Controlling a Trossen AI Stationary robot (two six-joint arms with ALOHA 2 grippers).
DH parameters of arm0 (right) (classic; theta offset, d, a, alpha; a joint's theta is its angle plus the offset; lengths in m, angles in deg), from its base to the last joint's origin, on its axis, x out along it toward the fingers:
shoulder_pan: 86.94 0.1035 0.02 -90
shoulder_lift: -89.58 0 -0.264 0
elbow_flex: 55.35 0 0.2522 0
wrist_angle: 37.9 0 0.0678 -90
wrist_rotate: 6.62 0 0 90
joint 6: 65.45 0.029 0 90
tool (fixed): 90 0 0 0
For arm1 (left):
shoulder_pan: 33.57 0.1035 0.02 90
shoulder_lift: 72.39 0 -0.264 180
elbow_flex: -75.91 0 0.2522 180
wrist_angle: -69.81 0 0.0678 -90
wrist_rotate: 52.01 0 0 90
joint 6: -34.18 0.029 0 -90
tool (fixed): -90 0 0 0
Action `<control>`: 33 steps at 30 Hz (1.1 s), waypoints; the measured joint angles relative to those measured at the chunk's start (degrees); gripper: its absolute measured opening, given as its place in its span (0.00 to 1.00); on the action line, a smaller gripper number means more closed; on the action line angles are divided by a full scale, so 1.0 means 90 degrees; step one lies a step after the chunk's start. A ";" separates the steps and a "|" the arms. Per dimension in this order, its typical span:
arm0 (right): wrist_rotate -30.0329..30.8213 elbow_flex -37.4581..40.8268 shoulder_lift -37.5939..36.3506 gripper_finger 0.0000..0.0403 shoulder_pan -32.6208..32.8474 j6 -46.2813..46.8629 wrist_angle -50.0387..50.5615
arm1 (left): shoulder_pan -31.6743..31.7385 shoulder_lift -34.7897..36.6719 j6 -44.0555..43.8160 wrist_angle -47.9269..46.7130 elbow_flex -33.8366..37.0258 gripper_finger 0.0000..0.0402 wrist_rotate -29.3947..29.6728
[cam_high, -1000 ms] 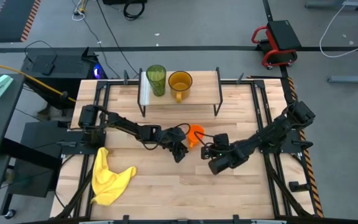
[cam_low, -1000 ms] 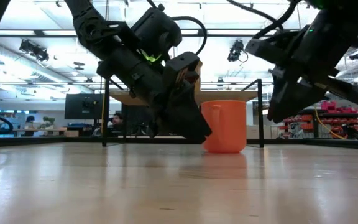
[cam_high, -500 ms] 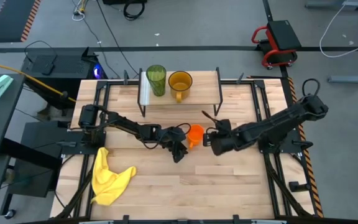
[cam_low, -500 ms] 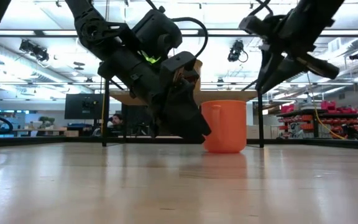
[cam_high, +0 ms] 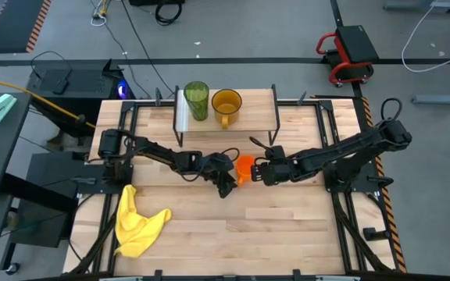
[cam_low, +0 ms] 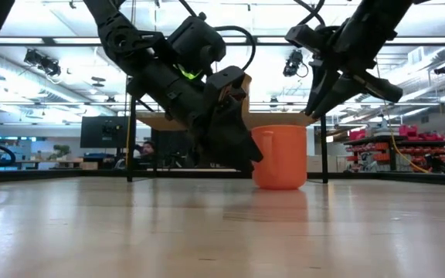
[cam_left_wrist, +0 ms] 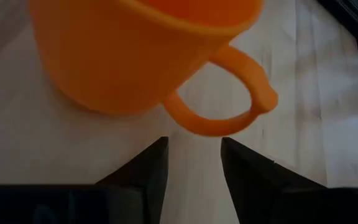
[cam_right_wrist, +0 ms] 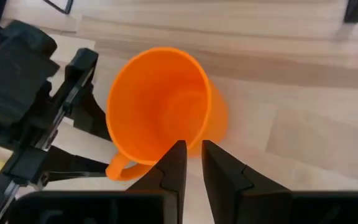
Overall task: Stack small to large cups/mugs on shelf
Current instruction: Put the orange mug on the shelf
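Observation:
The bright orange mug (cam_high: 244, 168) stands upright on the tabletop, its handle (cam_left_wrist: 229, 106) toward my left gripper. My left gripper (cam_left_wrist: 194, 165) is open and low at the table (cam_low: 242, 158), its fingertips just short of the handle and apart from it. My right gripper (cam_right_wrist: 192, 163) is open by a narrow gap. It hangs tilted over the mug's right rim (cam_low: 309, 114) and does not touch it. The green tumbler (cam_high: 196, 100) and the amber mug (cam_high: 226, 104) stand on the shelf (cam_high: 260, 117) at the far edge.
A yellow cloth (cam_high: 137, 222) lies near the table's near left corner. A white object (cam_high: 182, 112) lies on the shelf's left end. The shelf's black legs (cam_low: 324, 139) stand behind the orange mug. Bare wood extends between the mug and the near edge.
My right gripper has swung from the near right side up and toward the table's left, ending over the orange mug's right rim. My left gripper and the mug have stayed in place.

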 joint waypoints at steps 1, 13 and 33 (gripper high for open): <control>0.0015 0.0000 -0.0014 0.15 -0.0016 -0.0044 -0.0003 | 0.0021 0.0000 -0.0002 -0.0008 0.0000 0.39 -0.0001; -0.0006 0.0000 -0.0014 0.15 -0.0140 -0.0256 -0.0052 | 0.0013 0.0000 0.0183 0.0580 -0.0019 0.39 -0.0139; -0.0052 0.0000 -0.0014 0.15 -0.0141 -0.0369 -0.0059 | 0.0040 0.0000 0.0573 0.0560 -0.0024 0.40 -0.0102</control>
